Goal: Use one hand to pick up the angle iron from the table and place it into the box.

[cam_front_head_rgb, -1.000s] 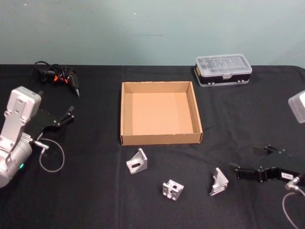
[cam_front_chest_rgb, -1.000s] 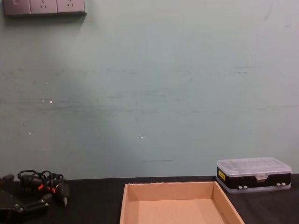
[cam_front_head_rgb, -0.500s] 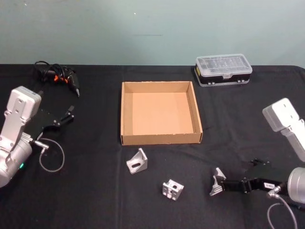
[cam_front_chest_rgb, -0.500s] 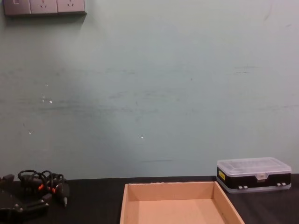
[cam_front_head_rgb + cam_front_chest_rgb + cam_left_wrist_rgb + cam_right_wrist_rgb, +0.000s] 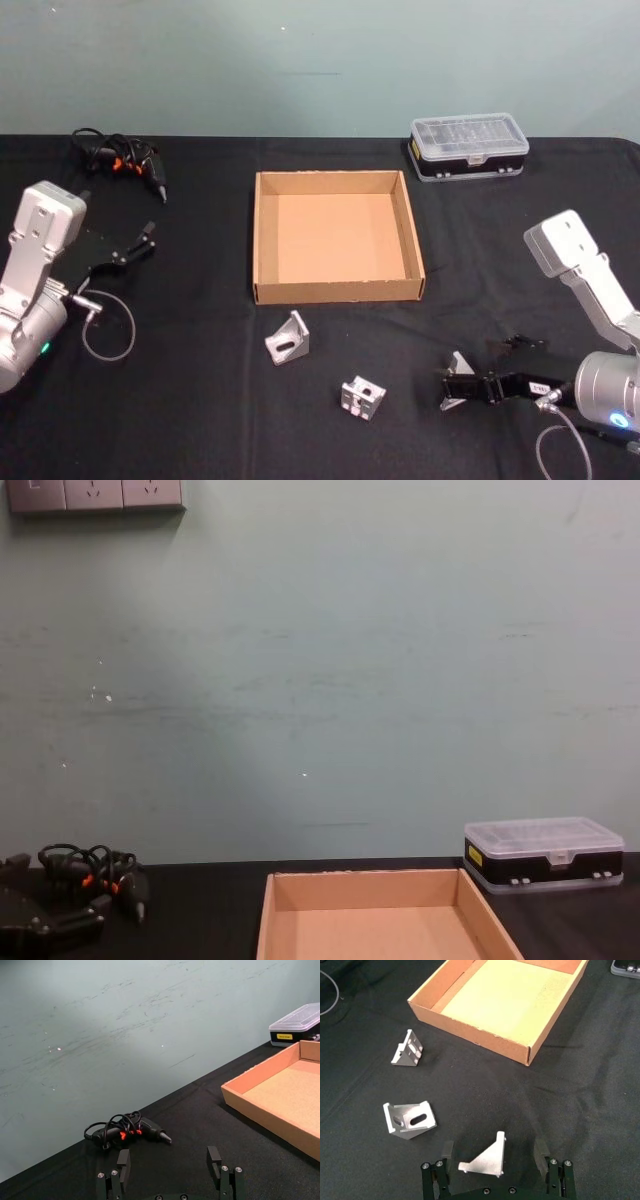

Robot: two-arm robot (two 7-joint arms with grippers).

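Three silver angle irons lie on the black table (image 5: 200, 400) in front of the tan box (image 5: 338, 291): one on the left (image 5: 288, 338), one in the middle (image 5: 363, 397) and one on the right (image 5: 457, 362). My right gripper (image 5: 458, 378) is low at the right angle iron. In the right wrist view this angle iron (image 5: 487, 1159) sits between the spread fingers of the open right gripper (image 5: 493, 1152), untouched by either finger. The box (image 5: 470, 1035) stands empty beyond it. My left gripper (image 5: 140, 240) rests open at the table's left.
A black case with a clear lid (image 5: 469, 147) stands at the back right, behind the box. A black corded tool with orange marks (image 5: 120, 160) lies at the back left, ahead of the left gripper (image 5: 169, 1160). The table's front left is bare.
My right arm has swung in leftward, and its open gripper now straddles the right angle iron. The left arm and the other pieces have not moved.
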